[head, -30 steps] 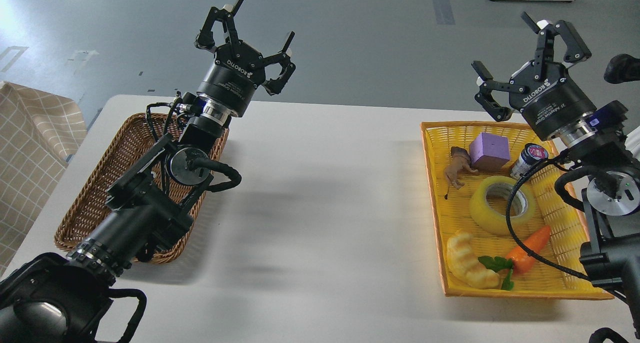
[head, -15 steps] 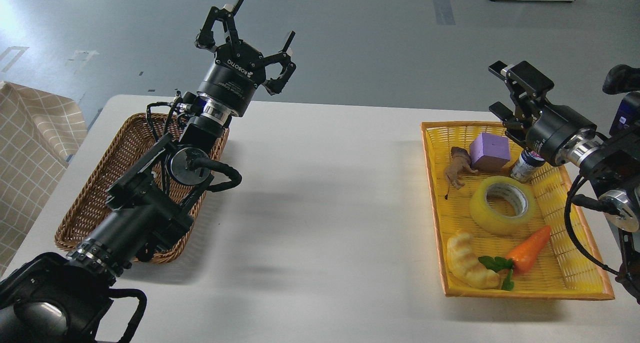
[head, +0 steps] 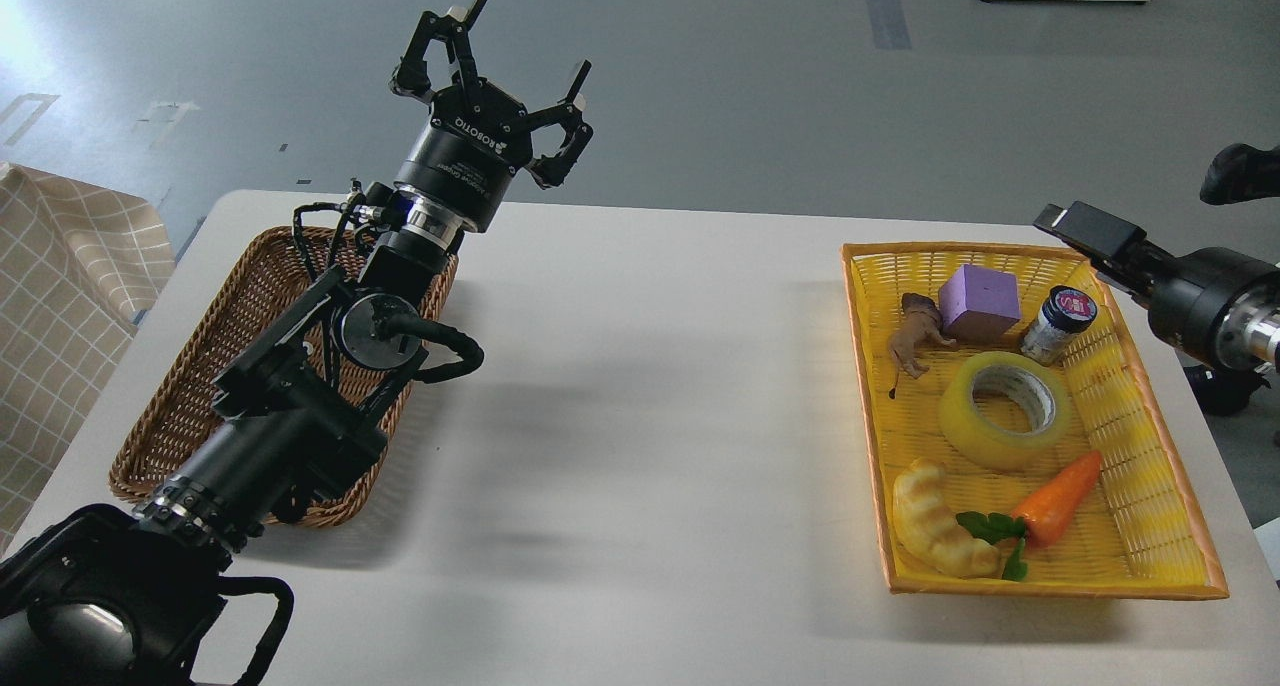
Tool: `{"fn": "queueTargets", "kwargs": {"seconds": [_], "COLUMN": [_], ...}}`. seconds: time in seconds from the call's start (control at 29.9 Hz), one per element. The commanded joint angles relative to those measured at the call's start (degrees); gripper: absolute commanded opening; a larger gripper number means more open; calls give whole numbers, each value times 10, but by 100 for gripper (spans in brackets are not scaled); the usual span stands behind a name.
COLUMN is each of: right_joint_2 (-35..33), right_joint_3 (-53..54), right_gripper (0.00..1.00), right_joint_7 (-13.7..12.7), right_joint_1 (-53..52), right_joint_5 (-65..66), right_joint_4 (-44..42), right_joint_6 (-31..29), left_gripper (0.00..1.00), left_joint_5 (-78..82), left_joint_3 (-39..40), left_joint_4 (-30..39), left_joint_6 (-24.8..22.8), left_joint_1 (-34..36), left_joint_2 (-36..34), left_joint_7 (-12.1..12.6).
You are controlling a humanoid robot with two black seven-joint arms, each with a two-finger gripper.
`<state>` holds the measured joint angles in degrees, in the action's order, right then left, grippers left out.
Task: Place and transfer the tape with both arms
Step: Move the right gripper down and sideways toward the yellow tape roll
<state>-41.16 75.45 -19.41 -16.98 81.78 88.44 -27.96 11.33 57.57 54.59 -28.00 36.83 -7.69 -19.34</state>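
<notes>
The tape [head: 975,432], a yellowish translucent roll with a grey-white core, lies flat in the middle of the yellow basket [head: 866,386] at the table's right. My left gripper [head: 500,71] is open and empty, raised above the far end of the brown wicker basket [head: 190,376] at the left. My right gripper [head: 1090,231] comes in from the right edge, turned side-on over the yellow basket's far right corner, above and right of the tape and apart from it. Its fingers cannot be told apart.
The yellow basket also holds a purple block [head: 978,301], a toy lion [head: 915,336], a small dark-lidded jar [head: 1060,324], a carrot [head: 1058,484] and a croissant [head: 935,521]. The white table [head: 650,416] lies between the baskets. A checked cloth [head: 60,296] hangs at the left.
My right arm has swung right and down, its gripper turning from upright and open to side-on at the yellow basket's far right corner. The left arm and tape have not moved.
</notes>
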Motion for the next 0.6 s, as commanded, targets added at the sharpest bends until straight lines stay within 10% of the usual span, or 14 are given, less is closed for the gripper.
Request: {"fn": "queueTargets", "kwargs": {"seconds": [0.0, 0.23, 0.57], "right_joint_2": [-46, -89, -80], "right_joint_3": [-23, -62, -164], "right_gripper": [100, 98, 98], "right_joint_7": [4, 17, 142], "right_joint_1": [0, -3, -45], "right_joint_5": [0, 42, 224], "right_joint_4": [2, -1, -59], "right_joint_6": [0, 0, 0], "left_gripper": [98, 98, 98], "left_joint_5": [0, 0, -2], "left_joint_3": [0, 1, 2], "left_joint_4": [0, 0, 0], "left_joint_6": [0, 0, 0], "left_joint_1": [0, 0, -1], "left_joint_2": [0, -1, -2], "left_joint_7": [0, 0, 0]}}
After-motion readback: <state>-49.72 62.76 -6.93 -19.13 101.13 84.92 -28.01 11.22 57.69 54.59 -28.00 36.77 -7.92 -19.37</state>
